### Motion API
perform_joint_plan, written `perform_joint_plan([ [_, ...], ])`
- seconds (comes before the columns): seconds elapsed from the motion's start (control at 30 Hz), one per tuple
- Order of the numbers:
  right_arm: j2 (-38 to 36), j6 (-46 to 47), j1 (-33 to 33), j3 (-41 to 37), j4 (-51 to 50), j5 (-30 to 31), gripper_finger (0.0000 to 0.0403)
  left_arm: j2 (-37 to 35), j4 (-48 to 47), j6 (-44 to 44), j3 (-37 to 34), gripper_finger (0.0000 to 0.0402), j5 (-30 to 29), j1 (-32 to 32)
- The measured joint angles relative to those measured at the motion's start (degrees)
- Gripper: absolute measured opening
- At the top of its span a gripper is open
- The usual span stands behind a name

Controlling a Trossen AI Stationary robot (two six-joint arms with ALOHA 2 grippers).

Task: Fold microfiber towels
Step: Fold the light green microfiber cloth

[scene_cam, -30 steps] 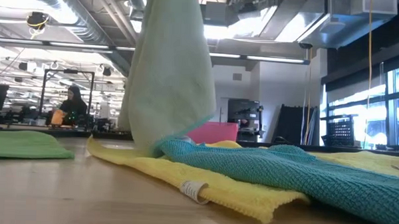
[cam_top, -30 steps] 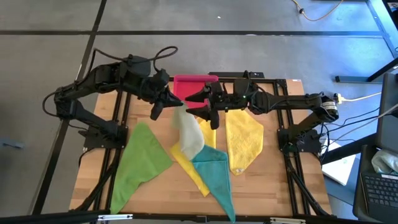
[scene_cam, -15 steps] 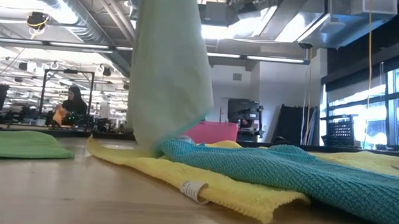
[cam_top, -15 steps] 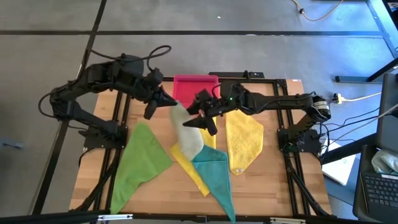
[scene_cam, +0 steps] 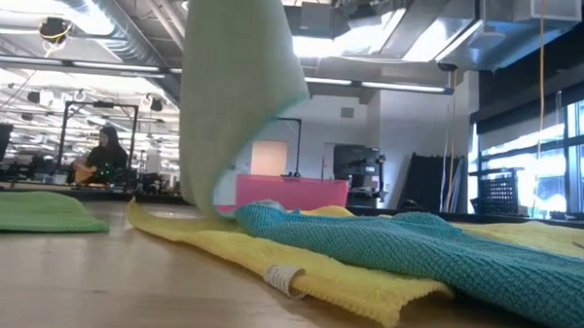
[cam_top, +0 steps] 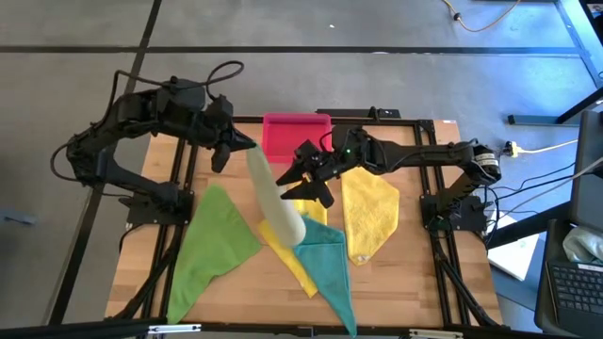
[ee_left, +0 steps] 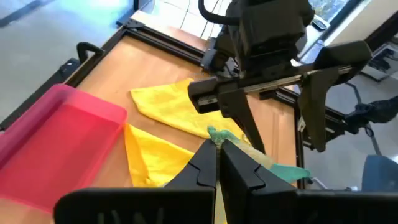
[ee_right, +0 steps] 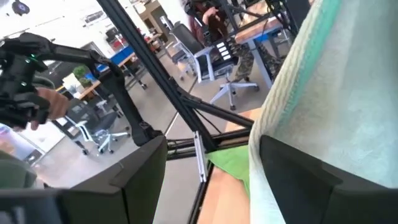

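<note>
left hand (cam_top: 237, 143) is clamped on the pale olive towel (cam_top: 275, 198), lifted; right hand (cam_top: 303, 181), fingers apart, could miss its hanging edge, or the thin cloth could slip.

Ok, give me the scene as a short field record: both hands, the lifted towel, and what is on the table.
left hand: shut on pale towel's top corner, raised over the table's far left
right hand: open, beside the hanging towel, not gripping it
pale towel: hanging from left hand, lower end on the yellow towel
yellow towel: flat, centre, partly under teal towel
teal towel: flat, near centre
second yellow towel: flat, right
green towel: flat, left
tray: pink, far edge
</note>
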Motion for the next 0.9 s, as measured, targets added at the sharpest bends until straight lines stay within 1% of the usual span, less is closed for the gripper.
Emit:
perform_joint_plan([
  [0.07,0.0,-1.5,0.02,-0.02,-0.47,2.16,0.026,0.05,1.59,0.01,0.0,0.0,4.22,-0.02],
  [0.2,-1.0,-6.9,-1.19,-0.13,1.06,9.54,0.026,0.13,4.42,-0.07,0.0,0.0,14.87,-0.06],
  [0.27,-1.43,-8.79,-2.12,-0.05,3.74,11.95,0.026,0.2,4.73,-0.51,0.0,0.0,17.85,-0.09],
  [0.4,-1.15,-8.75,-3.73,-0.06,5.19,12.0,0.026,0.2,6.48,-1.82,0.0,0.0,19.22,-0.04],
  [0.47,-0.1,-8.57,-3.95,-0.06,7.25,10.08,0.026,0.2,7.49,-1.78,0.0,0.0,19.26,-0.04],
  [0.6,2.77,-1.99,-3.89,-0.08,15.56,5.53,0.026,0.2,7.98,-1.74,0.0,0.0,19.28,-0.04],
  [0.7,3.19,-0.98,-3.26,0.89,17.1,6.16,0.026,0.2,7.74,-1.97,0.0,0.0,19.31,-0.04],
  [0.8,3.19,-4.37,-2.8,2.93,17.1,8.34,0.026,0.2,7.62,-3.57,0.0,0.0,19.35,-0.04],
  [0.9,3.22,-5.89,-2.84,5.29,15.78,8.42,0.0258,0.2,7.53,-4.21,0.0,0.0,19.37,-0.04],
])
